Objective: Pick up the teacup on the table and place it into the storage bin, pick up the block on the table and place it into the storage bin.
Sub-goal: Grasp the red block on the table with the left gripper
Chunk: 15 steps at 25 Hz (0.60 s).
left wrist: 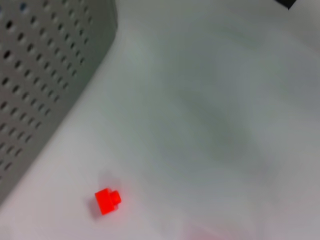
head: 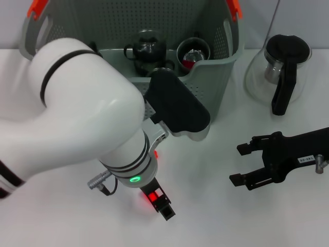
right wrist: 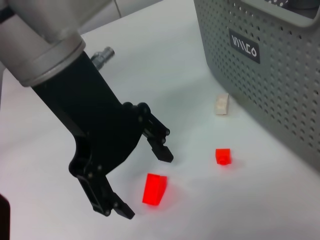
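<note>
Left pincer (right wrist: pixel 135 180): spread wide, I have it low over the red block (right wrist: pixel 154 189), straddling for a grasp.
Block: on worktop (head: pixel 205 216), 6 o'clock of storage bin (head: pixel 226 62).
Teacup (head: pixel 193 51): probably already binned.
Right pincer (head: pixel 241 164): open, idle at 3 o'clock.

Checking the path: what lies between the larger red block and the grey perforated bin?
A smaller red block and a small beige block, shown in the right wrist view.

White table (head: pixel 205 216) bears storage bin (head: pixel 221 77), carafe (head: pixel 280 72), blocks (right wrist: pixel 154 189).
</note>
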### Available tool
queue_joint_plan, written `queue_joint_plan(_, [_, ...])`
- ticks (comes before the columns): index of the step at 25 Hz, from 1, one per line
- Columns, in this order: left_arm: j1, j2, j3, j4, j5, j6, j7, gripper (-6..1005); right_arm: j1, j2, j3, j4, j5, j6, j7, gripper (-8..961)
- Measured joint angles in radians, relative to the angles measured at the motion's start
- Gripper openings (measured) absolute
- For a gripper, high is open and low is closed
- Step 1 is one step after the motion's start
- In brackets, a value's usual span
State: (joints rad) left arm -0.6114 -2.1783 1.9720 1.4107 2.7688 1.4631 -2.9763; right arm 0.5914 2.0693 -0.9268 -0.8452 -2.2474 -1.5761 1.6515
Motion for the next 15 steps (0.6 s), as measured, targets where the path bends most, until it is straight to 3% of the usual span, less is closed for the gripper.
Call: queue_joint_plan(15, [-0.015,0.000,0.014,-0.093,0.003,-0.081,-0.002,835,0.001,0.003,-0.001,0.002,0.000,0.009,-0.001,947])
